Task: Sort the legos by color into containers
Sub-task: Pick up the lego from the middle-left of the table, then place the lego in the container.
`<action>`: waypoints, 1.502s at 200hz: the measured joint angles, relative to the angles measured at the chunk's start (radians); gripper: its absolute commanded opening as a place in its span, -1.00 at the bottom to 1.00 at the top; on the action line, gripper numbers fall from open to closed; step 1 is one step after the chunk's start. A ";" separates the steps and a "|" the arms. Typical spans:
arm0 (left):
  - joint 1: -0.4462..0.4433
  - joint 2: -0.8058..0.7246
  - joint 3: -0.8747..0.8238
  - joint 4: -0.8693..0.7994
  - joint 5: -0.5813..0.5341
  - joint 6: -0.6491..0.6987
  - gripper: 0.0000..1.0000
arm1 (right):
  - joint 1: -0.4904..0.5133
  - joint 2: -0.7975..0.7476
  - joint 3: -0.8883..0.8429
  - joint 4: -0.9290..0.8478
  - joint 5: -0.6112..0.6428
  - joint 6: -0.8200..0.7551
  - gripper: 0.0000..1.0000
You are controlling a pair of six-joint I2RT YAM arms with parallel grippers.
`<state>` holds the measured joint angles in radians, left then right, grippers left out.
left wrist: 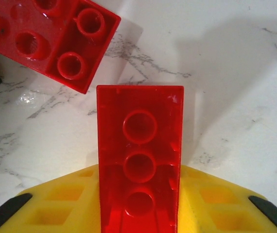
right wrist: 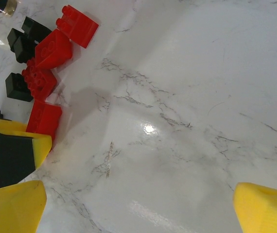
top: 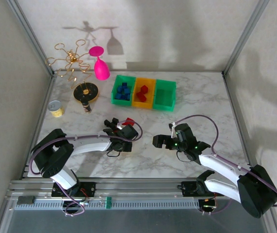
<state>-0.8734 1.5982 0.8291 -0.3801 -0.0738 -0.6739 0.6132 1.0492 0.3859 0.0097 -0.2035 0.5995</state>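
- Legos sorted so far: blue legos point(top: 123, 91) sit in green bin point(top: 121, 102), which touches orange bin point(top: 142, 105) on its L side. Red legos point(top: 144, 92) are inside orange bin itself.
- 2nd green bin point(top: 164, 92) touches orange bin's R side.
- Loose pile point(right wrist: 43, 73) of red and black bricks lies on marble table point(top: 201, 97), nearer the arm bases than orange bin and off to its L. Black legos point(right wrist: 24, 36) are mixed in w/ the red.
- L gripper point(left wrist: 139, 194) is at that pile. Its yellow pads point(left wrist: 56, 204) press both sides of one red brick point(left wrist: 139, 145), so it is clamped on it. Brick's hollow underside, w/ three round tubes, faces the wrist cam.
- Can't tell if the held brick is off the table.
- Second red brick point(left wrist: 46, 39), studded top showing, lies just past the held one. Its corner is near but apart.
- R gripper point(right wrist: 138, 208) is nearer the bases than orange bin, slightly to its R. Jaws stand wide, w/ bare marble between them.
- Yellow tin can point(top: 56, 108) stands well L of orange bin.
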 measured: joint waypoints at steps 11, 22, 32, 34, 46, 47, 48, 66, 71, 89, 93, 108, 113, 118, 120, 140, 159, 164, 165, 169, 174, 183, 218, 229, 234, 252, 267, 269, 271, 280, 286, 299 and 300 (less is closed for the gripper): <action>-0.004 -0.012 0.000 -0.006 0.000 0.000 -0.39 | 0.000 0.000 0.000 0.003 -0.002 0.000 0.97; -0.008 -0.031 0.003 -0.016 0.000 0.000 -0.39 | 0.000 -0.005 0.000 0.002 -0.003 0.000 0.98; -0.010 -0.052 0.010 -0.028 0.000 0.000 -0.39 | 0.000 -0.013 0.002 0.000 -0.002 0.000 0.98; -0.010 -0.056 0.012 -0.030 0.000 0.000 -0.40 | 0.000 -0.015 0.002 0.000 -0.002 0.000 0.97; -0.010 -0.081 0.030 -0.042 -0.005 0.001 -0.39 | -0.006 -0.026 0.010 -0.007 -0.006 0.000 0.97; -0.010 -0.082 0.032 -0.043 -0.005 0.002 -0.39 | -0.007 -0.026 0.011 -0.008 -0.006 0.000 0.97; -0.010 -0.085 0.035 -0.044 -0.005 0.002 -0.39 | -0.009 -0.027 0.013 -0.008 -0.007 0.000 0.97; -0.010 -0.104 0.088 -0.060 -0.028 0.019 -0.39 | -0.039 -0.033 0.041 -0.022 -0.027 0.000 0.97; -0.009 -0.104 0.109 -0.066 -0.035 0.024 -0.39 | -0.048 -0.033 0.050 -0.025 -0.034 0.000 0.97; -0.002 -0.092 0.198 -0.074 -0.060 0.053 -0.39 | -0.082 -0.034 0.087 -0.030 -0.062 -0.004 0.97; 0.002 -0.085 0.221 -0.073 -0.065 0.062 -0.39 | -0.090 -0.035 0.095 -0.030 -0.066 -0.005 0.97; 0.021 -0.043 0.307 -0.076 -0.081 0.084 -0.39 | -0.122 -0.037 0.119 -0.033 -0.090 -0.009 0.97; 0.029 -0.025 0.336 -0.074 -0.086 0.093 -0.39 | -0.134 -0.037 0.127 -0.037 -0.095 -0.009 0.97; 0.038 -0.005 0.366 -0.073 -0.092 0.100 -0.39 | -0.146 -0.037 0.134 -0.040 -0.100 -0.010 0.97; 0.042 0.005 0.377 -0.072 -0.097 0.104 -0.40 | -0.150 -0.037 0.137 -0.041 -0.102 -0.011 0.98; 0.077 0.093 0.473 -0.065 -0.116 0.133 -0.39 | -0.184 -0.038 0.155 -0.056 -0.108 -0.011 0.97; 0.102 0.178 0.555 -0.062 -0.136 0.159 -0.37 | -0.198 -0.052 0.156 -0.059 -0.108 -0.011 0.97; 0.109 0.202 0.578 -0.061 -0.139 0.167 -0.37 | -0.199 -0.056 0.156 -0.059 -0.108 -0.011 0.97; 0.111 0.205 0.582 -0.060 -0.140 0.168 -0.37 | -0.199 -0.056 0.156 -0.059 -0.108 -0.011 0.98; 0.116 0.227 0.603 -0.061 -0.142 0.172 -0.36 | -0.199 -0.059 0.156 -0.059 -0.108 -0.011 0.97; 0.122 0.251 0.628 -0.058 -0.145 0.177 -0.36 | -0.199 -0.061 0.156 -0.059 -0.108 -0.011 0.98; 0.134 0.299 0.678 -0.058 -0.150 0.183 -0.35 | -0.200 -0.062 0.156 -0.059 -0.108 -0.011 0.98; 0.175 0.465 0.852 -0.037 -0.163 0.208 -0.33 | -0.208 -0.062 0.156 -0.063 -0.104 -0.012 0.97; 0.184 0.515 0.903 -0.033 -0.163 0.211 -0.32 | -0.210 -0.062 0.156 -0.062 -0.103 -0.012 0.97; 0.188 0.536 0.927 -0.031 -0.163 0.212 -0.32 | -0.211 -0.062 0.156 -0.063 -0.100 -0.012 0.97; 0.201 0.623 1.022 -0.034 -0.163 0.215 -0.30 | -0.213 -0.062 0.156 -0.062 -0.092 -0.015 0.97; 0.210 0.687 1.093 -0.040 -0.163 0.219 -0.23 | -0.214 -0.062 0.156 -0.062 -0.085 -0.016 0.97; 0.211 0.694 1.099 -0.043 -0.163 0.219 -0.22 | -0.214 -0.062 0.156 -0.062 -0.085 -0.016 0.97; 0.212 0.702 1.110 -0.048 -0.163 0.218 -0.20 | -0.214 -0.062 0.156 -0.062 -0.085 -0.016 0.97; 0.218 0.739 1.154 -0.061 -0.163 0.220 -0.16 | -0.214 -0.062 0.156 -0.061 -0.085 -0.016 0.97; 0.222 0.757 1.177 -0.071 -0.163 0.222 -0.14 | -0.214 -0.062 0.156 -0.060 -0.085 -0.016 0.97; 0.228 0.782 1.211 -0.087 -0.163 0.225 -0.07 | -0.214 -0.062 0.156 -0.058 -0.085 -0.018 0.97; 0.229 0.783 1.213 -0.089 -0.162 0.225 -0.07 | -0.214 -0.062 0.156 -0.058 -0.085 -0.018 0.97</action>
<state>-0.6449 2.3810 2.0418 -0.4694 -0.2359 -0.4488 0.3988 0.9871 0.5419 -0.0486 -0.2886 0.5816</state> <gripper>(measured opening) 0.438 0.987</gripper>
